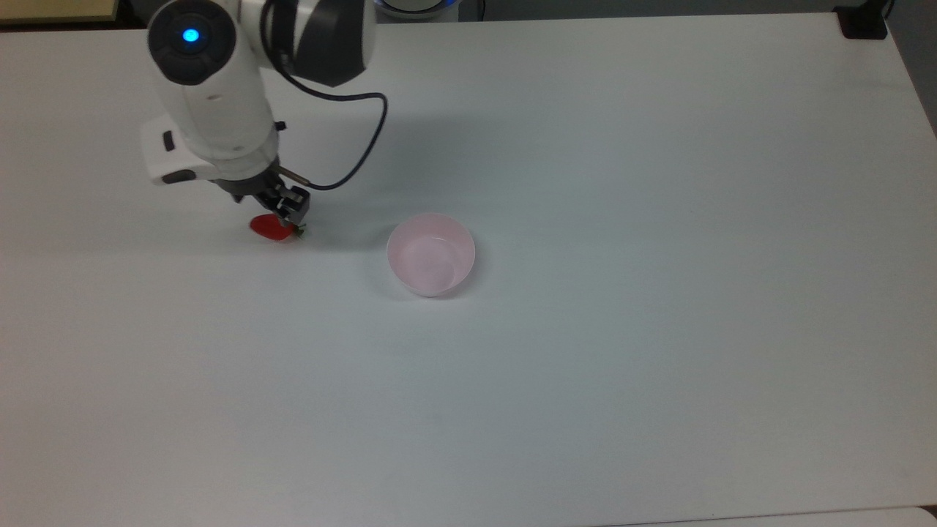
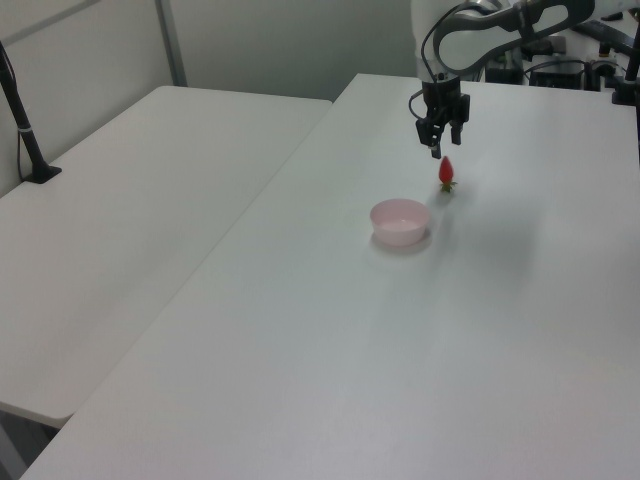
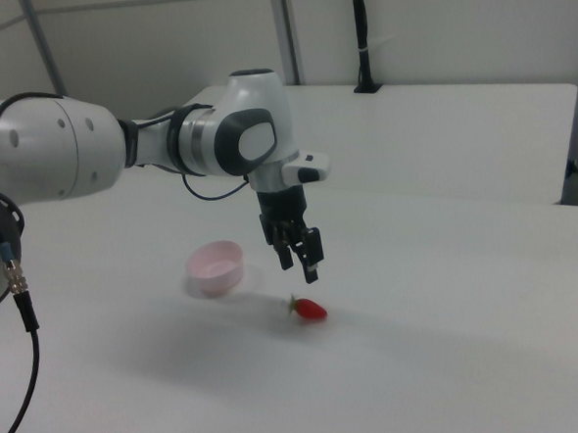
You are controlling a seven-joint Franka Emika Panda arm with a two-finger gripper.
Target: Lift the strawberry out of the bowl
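Bright red strawberry (image 3: 309, 309), pale pink bowl (image 3: 216, 267), white table (image 1: 659, 329).

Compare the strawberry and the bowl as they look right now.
The small red strawberry with green cap is bright and tapered; the round pale pink bowl is pale and wider. The strawberry lies on its side under the end effector; the bowl stands upright and empty. Both rest on the white table, apart.

The table (image 1: 659, 366) looks smooth and matt white, the bowl (image 1: 431, 255) smooth pale plastic.
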